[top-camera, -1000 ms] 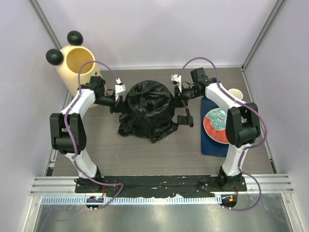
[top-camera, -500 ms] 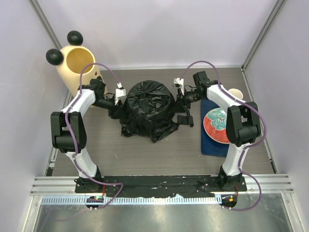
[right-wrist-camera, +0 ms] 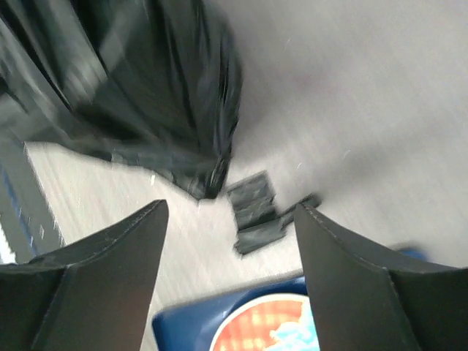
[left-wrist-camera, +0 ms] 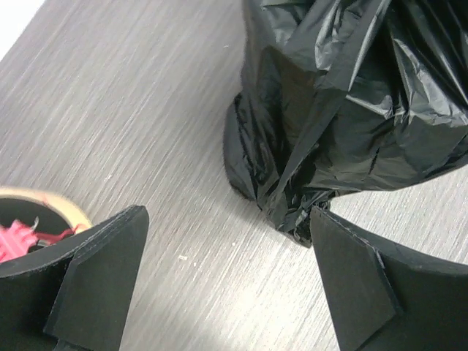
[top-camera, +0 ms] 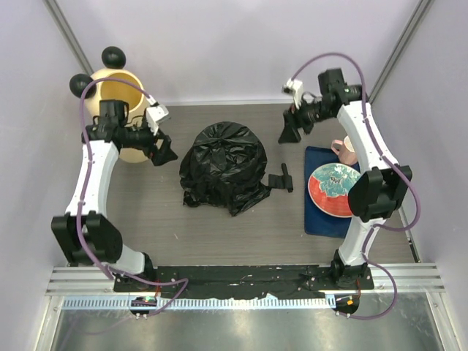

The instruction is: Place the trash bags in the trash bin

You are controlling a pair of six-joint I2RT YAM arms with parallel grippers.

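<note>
From the top camera I see the bag (top-camera: pixel 223 164) heaped in a glossy black mound in the middle of the table (top-camera: pixel 161 212), well apart from the bin (top-camera: pixel 121 99) at the far left corner. My left claw (top-camera: pixel 162 151) hangs just beside the bin and my right claw (top-camera: pixel 289 131) sits off the mound's far right. Neither touches plastic.

Left wrist: the jaws are spread wide and empty, with the bag's crumpled lower folds ahead and to the right.

Right wrist, blurred: the jaws are spread too, with nothing between them. The bag is up left, a small folded black piece (right-wrist-camera: pixel 256 212) lies on the table, and the plate (right-wrist-camera: pixel 270 333) is below.

I judge the bag light, floppy and slippery. I'd pinch a bunched fold near its top, not a smooth face.
</note>
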